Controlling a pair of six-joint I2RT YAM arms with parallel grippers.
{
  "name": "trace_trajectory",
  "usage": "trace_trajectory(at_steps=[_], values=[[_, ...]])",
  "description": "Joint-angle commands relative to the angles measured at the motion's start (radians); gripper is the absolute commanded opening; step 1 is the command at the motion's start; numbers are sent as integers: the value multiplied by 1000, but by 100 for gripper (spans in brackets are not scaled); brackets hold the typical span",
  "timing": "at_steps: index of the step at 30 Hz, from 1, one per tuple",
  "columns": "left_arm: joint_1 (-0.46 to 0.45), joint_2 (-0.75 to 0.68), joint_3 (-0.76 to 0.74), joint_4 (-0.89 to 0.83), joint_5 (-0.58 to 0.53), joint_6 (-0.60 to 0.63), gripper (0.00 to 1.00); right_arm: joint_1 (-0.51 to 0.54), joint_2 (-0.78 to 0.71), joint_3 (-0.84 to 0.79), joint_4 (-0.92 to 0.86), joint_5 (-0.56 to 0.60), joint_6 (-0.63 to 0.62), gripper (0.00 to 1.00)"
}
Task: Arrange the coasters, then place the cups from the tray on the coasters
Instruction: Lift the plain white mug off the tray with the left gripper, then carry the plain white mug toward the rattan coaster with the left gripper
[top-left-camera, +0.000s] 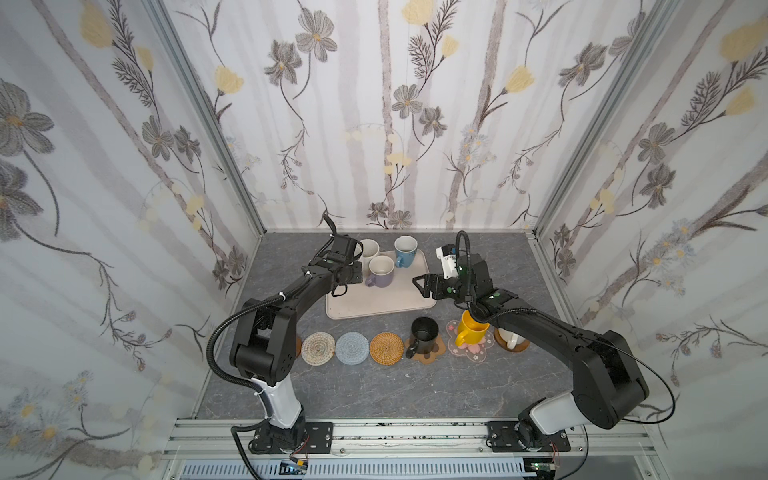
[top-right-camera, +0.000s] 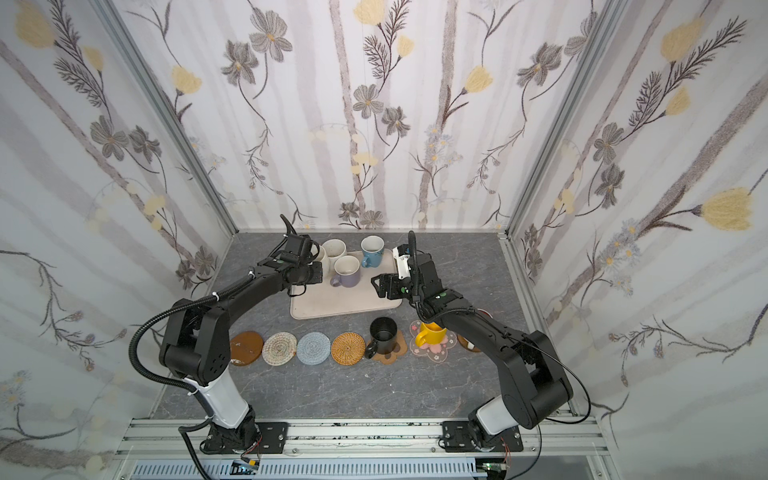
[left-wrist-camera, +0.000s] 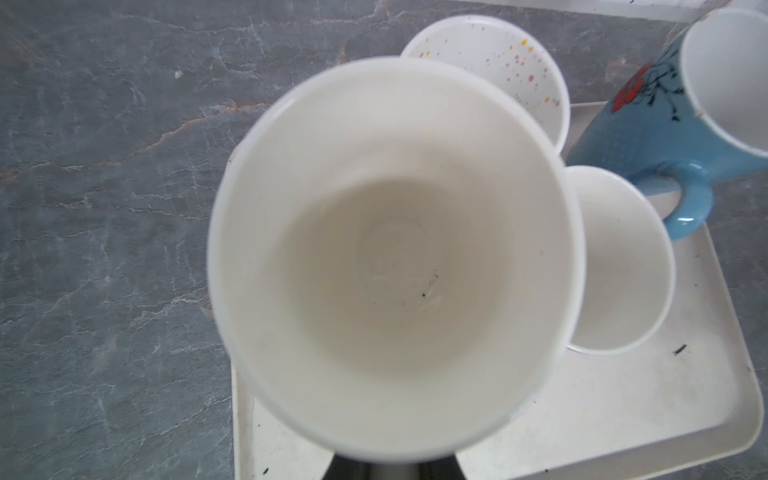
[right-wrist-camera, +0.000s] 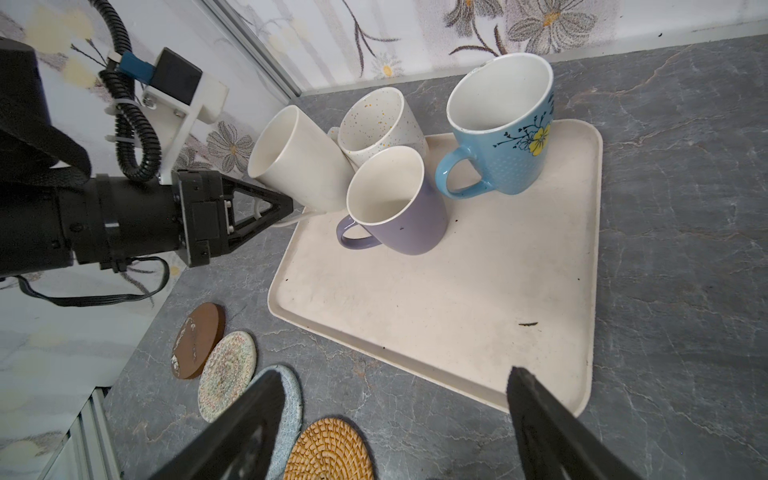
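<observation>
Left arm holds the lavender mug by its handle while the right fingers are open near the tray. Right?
No: the left fingers hold the cream mug, not the lavender mug, which stands free on the tray. The right wrist view shows it; the rest holds.

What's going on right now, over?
Left gripper shut on cream mug, at its handle, tilted. Right gripper open, empty, above tray. Lavender mug close beside.

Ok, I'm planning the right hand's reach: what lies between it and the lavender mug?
Only bare tray lies between the right hand and the lavender mug. The right wrist view shows it best.
</observation>
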Motion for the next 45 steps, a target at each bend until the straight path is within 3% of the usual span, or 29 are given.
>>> trace_trajectory(at_steps=[1, 11, 26, 35, 45], values=[[-8, -54, -9, 29, 5, 13, 0, 1, -24, 15, 16, 6, 2, 85], [-112, -256, -177, -32, -7, 16, 0, 4, -111, -2, -29, 15, 17, 85], [-335, -585, -410, -87, 35, -100, 0, 11, -156, -43, -69, 42, 32, 85], [-503, -600, -460, -118, -40, -180, 0, 11, -143, -40, -93, 74, 27, 85], [-605, -565, -538, -129, -121, -240, 0, 8, -128, -45, -104, 89, 20, 85]])
